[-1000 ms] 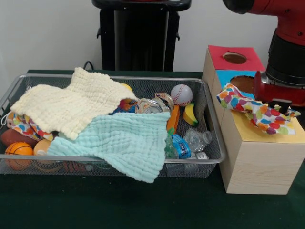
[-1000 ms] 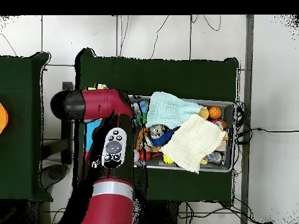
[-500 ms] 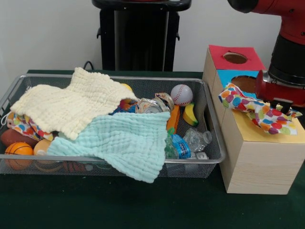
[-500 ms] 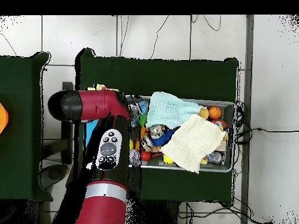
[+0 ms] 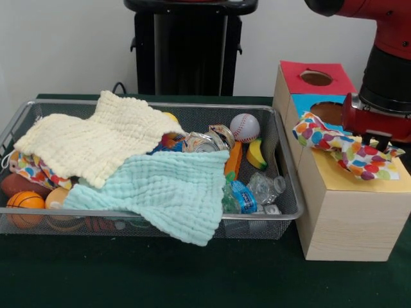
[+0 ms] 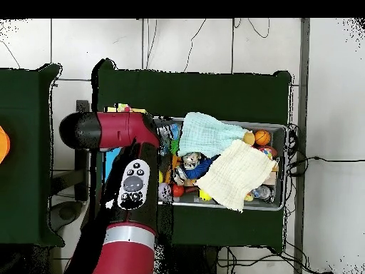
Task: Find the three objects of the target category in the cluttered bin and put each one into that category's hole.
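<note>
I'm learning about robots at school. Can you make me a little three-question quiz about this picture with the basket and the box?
1. True or false: the baseball lies inside the wire bin.
2. Which cloth hangs over the bin's near rim? A) the cream cloth B) the mint cloth C) the spotted cloth
3. Fill in: the spotted cloth lies on top of the wooden ____.

Key: 1 true. 2 B. 3 box.
</note>
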Motion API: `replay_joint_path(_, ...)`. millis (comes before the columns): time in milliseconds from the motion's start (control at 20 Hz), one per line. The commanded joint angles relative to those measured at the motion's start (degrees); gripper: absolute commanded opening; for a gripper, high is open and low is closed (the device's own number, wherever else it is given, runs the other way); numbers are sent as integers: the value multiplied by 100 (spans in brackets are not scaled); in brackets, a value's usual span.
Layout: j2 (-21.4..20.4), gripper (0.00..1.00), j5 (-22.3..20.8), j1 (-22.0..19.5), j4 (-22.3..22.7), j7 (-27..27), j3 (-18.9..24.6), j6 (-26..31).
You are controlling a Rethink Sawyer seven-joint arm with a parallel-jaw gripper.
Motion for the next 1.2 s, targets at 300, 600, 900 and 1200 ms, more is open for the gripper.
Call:
replay_joint_path(300,406,0,76,-150,887,824,645,-644)
replay_joint_path(600,571,0,42,-168,832,819,644,-931)
replay_joint_path(900,486,0,-5,-52,789,942,383,-869)
replay_joint_path(1200,470,100,38,-69,825,974,409,-895)
